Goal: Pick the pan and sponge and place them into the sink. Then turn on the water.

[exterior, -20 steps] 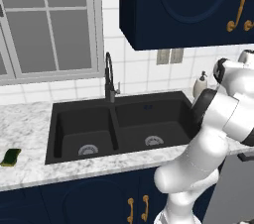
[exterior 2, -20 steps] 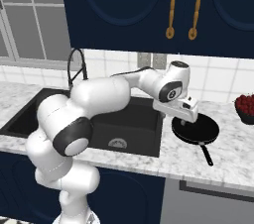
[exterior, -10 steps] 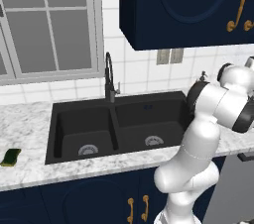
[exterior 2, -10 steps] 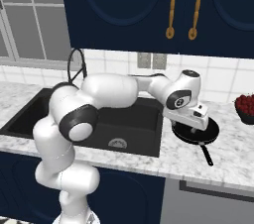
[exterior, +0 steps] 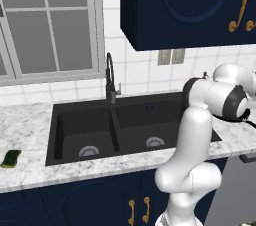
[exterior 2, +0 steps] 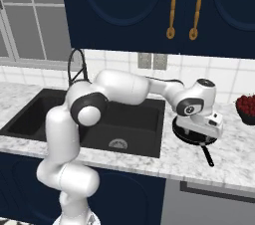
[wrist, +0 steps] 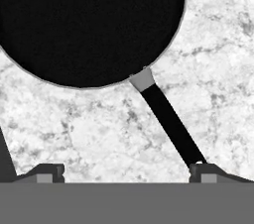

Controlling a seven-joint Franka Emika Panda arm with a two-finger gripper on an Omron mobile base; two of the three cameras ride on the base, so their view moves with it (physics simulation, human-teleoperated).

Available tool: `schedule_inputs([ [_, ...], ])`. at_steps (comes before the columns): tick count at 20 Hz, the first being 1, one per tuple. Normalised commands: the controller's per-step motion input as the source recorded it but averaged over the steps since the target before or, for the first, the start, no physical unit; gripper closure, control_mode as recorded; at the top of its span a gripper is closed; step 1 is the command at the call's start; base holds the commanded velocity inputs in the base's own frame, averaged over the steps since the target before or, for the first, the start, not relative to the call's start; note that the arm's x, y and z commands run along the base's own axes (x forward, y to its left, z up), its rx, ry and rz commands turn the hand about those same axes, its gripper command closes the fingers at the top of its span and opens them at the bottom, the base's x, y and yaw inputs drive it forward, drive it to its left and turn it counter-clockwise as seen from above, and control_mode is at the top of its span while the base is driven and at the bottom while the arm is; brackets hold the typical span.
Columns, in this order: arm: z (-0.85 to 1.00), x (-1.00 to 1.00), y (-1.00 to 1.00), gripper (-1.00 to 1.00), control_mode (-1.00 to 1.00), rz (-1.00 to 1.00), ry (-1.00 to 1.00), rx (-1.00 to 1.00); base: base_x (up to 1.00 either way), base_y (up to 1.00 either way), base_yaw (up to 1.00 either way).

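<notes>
Clearly the spread, empty claw (wrist: 124, 171) sits off-line (one tip by the handle), so closing could nudge the round black frying pan (wrist: 89, 20) across the marble tabletop (wrist: 218, 69).

Even, bright, flat rendered light; shadows are soft and faint, no glare, all crisp, no edge distortion or blur.

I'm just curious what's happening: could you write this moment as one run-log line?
stage: reaching for pan | gripper: open above the handle | pan: on counter | sponge: left of sink | faucet: off
</notes>
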Motion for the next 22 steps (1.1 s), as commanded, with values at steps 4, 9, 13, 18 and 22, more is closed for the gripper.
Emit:
schedule_inputs([
  [4,-0.20,0.00,-0.30,-1.00,-1.00,0.00,0.05,0.00,0.00,0.00,0.00],
  [9,-0.23,0.00,-0.20,-1.00,-1.00,0.00,0.06,0.00,0.00,0.00,0.00],
  [13,-0.33,0.07,-0.25,-1.00,-1.00,0.00,0.01,0.00,0.00,0.00,0.00],
  [18,-0.56,0.14,-0.09,-1.00,-1.00,0.00,0.00,-0.02,0.00,0.00,0.00],
  [22,-0.52,0.22,0.00,-1.00,-1.00,0.02,0.03,-0.03,0.00,0.00,0.00],
])
